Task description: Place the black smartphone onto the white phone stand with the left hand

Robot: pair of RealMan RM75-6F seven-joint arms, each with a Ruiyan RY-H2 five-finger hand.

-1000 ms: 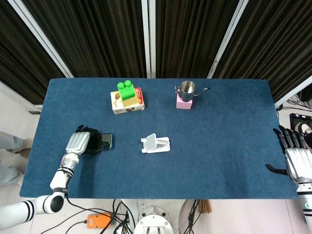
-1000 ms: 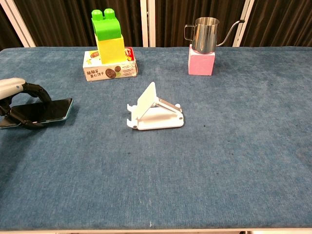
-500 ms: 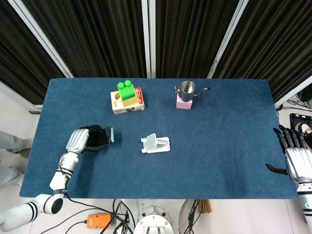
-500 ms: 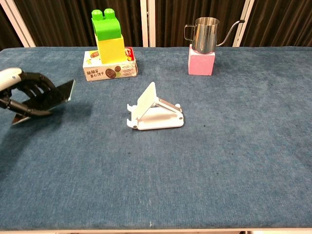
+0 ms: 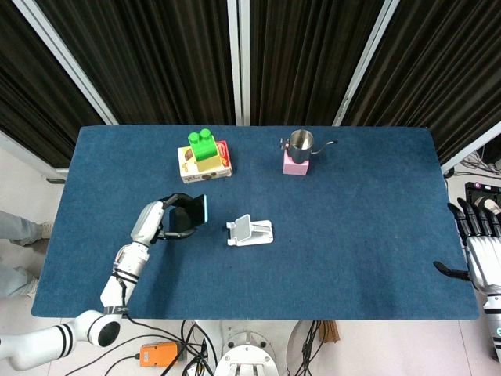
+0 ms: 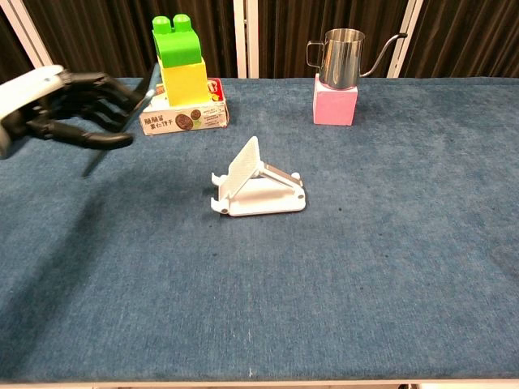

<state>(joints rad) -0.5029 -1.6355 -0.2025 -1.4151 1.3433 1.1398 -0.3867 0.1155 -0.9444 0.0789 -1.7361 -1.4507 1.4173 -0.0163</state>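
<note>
Step in hand: carry. The left hand [image 5: 163,220] holds the black smartphone [image 5: 191,212] in the air, clear of the blue table [image 5: 352,227], its fingers wrapped round the phone's edges.
Phone's place: at about 9 o'clock from the white phone stand [image 5: 250,231], near it but not touching; in the chest view the phone shows edge-on and tilted.
Stand: empty, its backrest raised, with small lips at the front edge for a phone to sit against.
Next move, as I judge it: bring the phone across toward 3 o'clock, tilt it to match the backrest, lower its bottom edge behind the lips, then let go.
Risk: the light stand may slide if it is bumped.
Right hand [image 5: 480,254]: at the table's 3 o'clock edge, fingers spread, holding nothing.
Containers: a steel pouring jug [image 5: 301,142] stands on a pink block [image 5: 295,164] at 1 o'clock from the stand; its inside cannot be seen.
Other: green and yellow toy bricks [image 5: 203,149] sit on a snack box [image 5: 204,170] at 11 o'clock.
</note>
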